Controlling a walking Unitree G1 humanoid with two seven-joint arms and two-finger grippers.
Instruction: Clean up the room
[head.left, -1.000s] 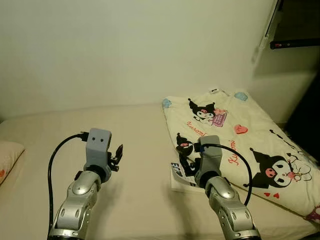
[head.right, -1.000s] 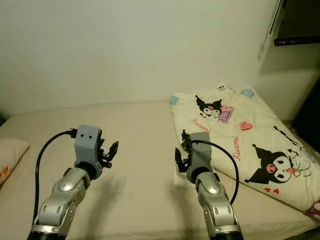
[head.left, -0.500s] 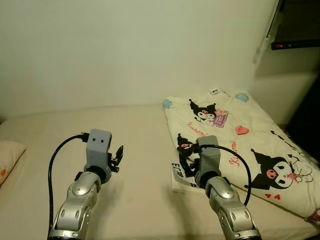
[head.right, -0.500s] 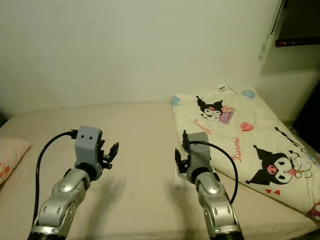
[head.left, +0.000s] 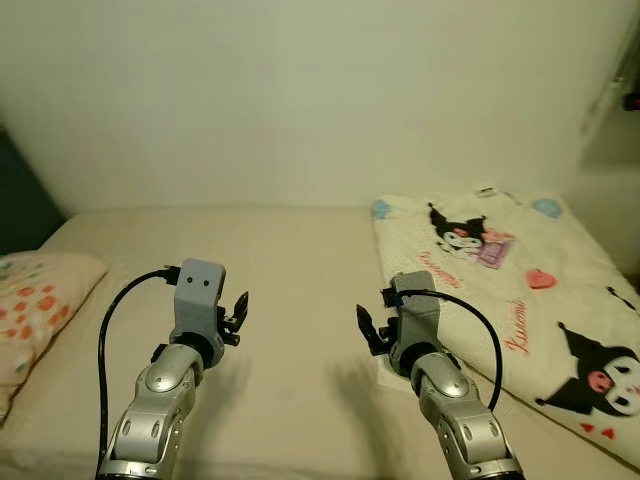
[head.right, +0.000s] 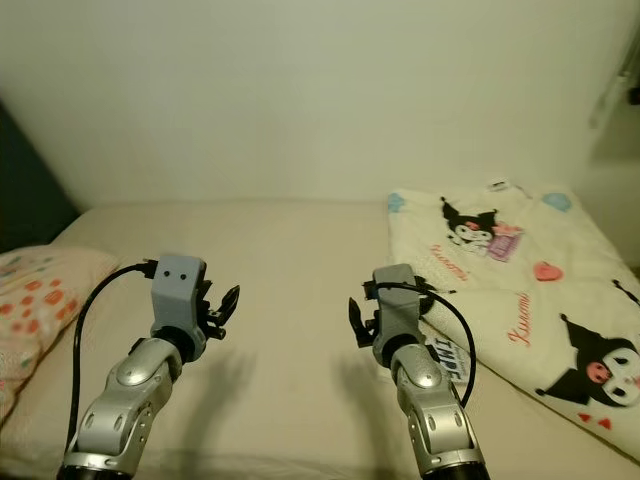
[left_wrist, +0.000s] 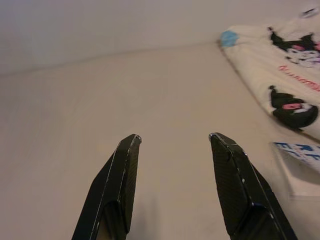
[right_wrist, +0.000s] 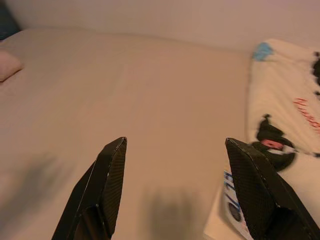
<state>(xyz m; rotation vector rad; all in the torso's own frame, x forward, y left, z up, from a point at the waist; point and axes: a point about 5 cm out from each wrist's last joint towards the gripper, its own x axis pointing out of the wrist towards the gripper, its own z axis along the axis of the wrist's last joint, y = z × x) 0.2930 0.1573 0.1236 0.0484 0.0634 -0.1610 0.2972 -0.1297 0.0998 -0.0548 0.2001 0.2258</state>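
A cream quilt (head.left: 520, 270) printed with black cartoon figures lies spread over the right side of the bed. A white booklet (head.right: 450, 355) with blue letters rests on the beige sheet (head.left: 290, 270) at the quilt's near edge, just right of my right gripper (right_wrist: 175, 141). That gripper is open and hovers over bare sheet with nothing between its fingers. My left gripper (left_wrist: 174, 136) is also open and empty, held above the sheet left of the middle. The left wrist view catches the booklet (left_wrist: 300, 155) off to the side of the fingers.
A pale pillow (head.left: 35, 300) with orange flowers lies at the bed's left end. A plain wall (head.left: 300, 100) runs along the far side of the bed. A dark surface (head.left: 25, 190) stands at the far left.
The camera has swung to the left: quilt and booklet have slid right in the picture and the pillow has come further into view. Both grippers stay open as before.
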